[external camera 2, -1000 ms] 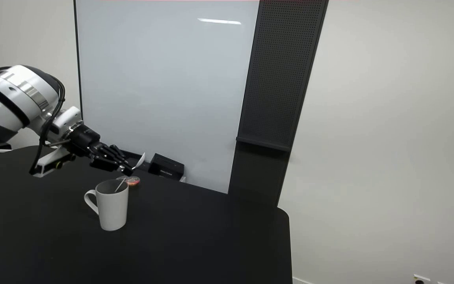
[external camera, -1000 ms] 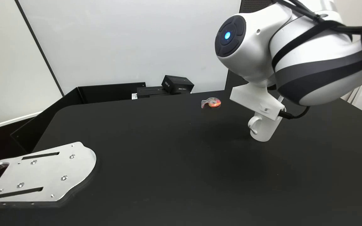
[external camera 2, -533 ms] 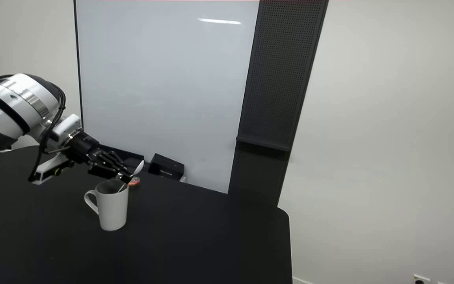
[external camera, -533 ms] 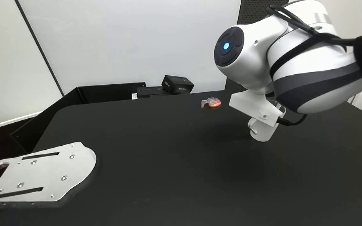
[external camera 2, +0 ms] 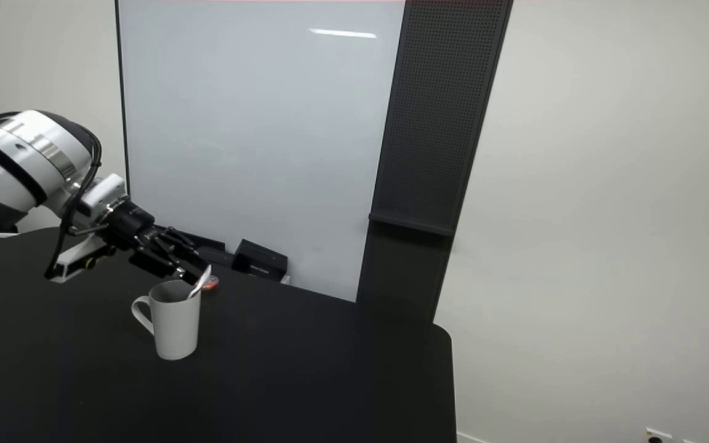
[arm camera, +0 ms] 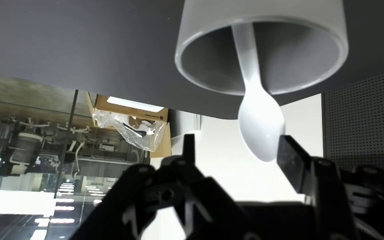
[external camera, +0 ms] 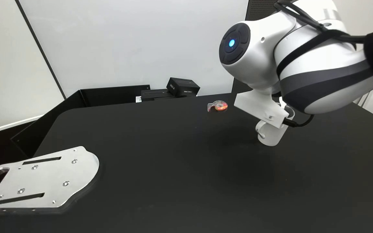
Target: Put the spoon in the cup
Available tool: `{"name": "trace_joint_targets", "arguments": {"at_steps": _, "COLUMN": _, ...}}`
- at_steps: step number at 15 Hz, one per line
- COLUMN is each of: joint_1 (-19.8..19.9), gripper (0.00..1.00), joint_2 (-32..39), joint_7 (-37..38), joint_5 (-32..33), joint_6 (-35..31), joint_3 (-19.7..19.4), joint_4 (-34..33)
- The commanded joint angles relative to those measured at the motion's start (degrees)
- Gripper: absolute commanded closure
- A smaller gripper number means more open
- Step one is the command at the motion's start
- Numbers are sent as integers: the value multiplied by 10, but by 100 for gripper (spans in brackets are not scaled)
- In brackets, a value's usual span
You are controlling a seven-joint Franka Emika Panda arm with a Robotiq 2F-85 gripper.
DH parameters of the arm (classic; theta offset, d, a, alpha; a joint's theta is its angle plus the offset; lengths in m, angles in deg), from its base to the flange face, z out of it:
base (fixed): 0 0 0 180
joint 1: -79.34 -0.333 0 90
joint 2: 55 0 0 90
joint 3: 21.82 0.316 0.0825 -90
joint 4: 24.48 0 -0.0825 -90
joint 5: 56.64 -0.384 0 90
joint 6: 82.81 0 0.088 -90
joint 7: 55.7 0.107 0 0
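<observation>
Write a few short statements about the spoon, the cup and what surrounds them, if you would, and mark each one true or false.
1. The spoon rests handle-down in the cup. True.
2. The fingers stand apart. True.
3. The cup lies on its side. False: it stands upright on the table.
4. The tape lies on the table, apart from the cup. True.
5. The spoon's bowl is hidden inside the cup. False: it sticks out above the rim.
</observation>
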Motion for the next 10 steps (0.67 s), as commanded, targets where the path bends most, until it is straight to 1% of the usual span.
{"name": "trace_joint_targets", "arguments": {"at_steps": 1, "joint_1": -1, "gripper": 3, "joint_2": -23, "joint_7": 22, "joint_5": -6, "joint_6": 1, "joint_3": 14, "joint_4": 0}}
{"name": "trace_joint_targets", "arguments": {"at_steps": 3, "joint_1": -3, "gripper": 0, "joint_2": -38, "joint_7": 19, "joint_5": -16, "joint_6": -3, "joint_3": 26, "joint_4": 3}}
{"name": "trace_joint_targets", "arguments": {"at_steps": 5, "joint_1": 4, "gripper": 0, "joint_2": -54, "joint_7": -8, "joint_5": -45, "joint_6": -22, "joint_3": 43, "joint_4": 9}}
{"name": "trace_joint_targets", "arguments": {"at_steps": 6, "joint_1": 16, "gripper": 0, "joint_2": -68, "joint_7": -64, "joint_5": -73, "joint_6": -52, "joint_3": 60, "joint_4": 21}}
{"name": "trace_joint_targets", "arguments": {"at_steps": 10, "joint_1": 14, "gripper": 1, "joint_2": -109, "joint_7": -187, "joint_5": -149, "joint_6": -115, "joint_3": 78, "joint_4": 58}}
